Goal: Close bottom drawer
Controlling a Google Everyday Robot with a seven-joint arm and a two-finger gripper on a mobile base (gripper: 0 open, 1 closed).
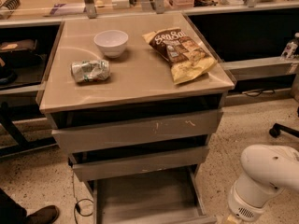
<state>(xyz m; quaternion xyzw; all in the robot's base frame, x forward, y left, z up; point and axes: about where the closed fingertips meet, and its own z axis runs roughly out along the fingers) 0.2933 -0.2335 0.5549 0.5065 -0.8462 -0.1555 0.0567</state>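
One bottom drawer [145, 196] open — hand [230, 220] at its right.

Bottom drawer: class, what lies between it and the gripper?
In the camera view, only bare speckled floor separates the bottom drawer from the gripper, at the frame's lower right edge.

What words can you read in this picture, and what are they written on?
"Sea Sal": big letters on the yellow and brown crinkly snack bag; its smaller print is too blurred to read.
The crushed silver-green metal can: print too blurred to read.
The white round bowl, the grey metal bottom drawer, pulled open, and the robot's hand at the lower right edge beside it: no writing seen.
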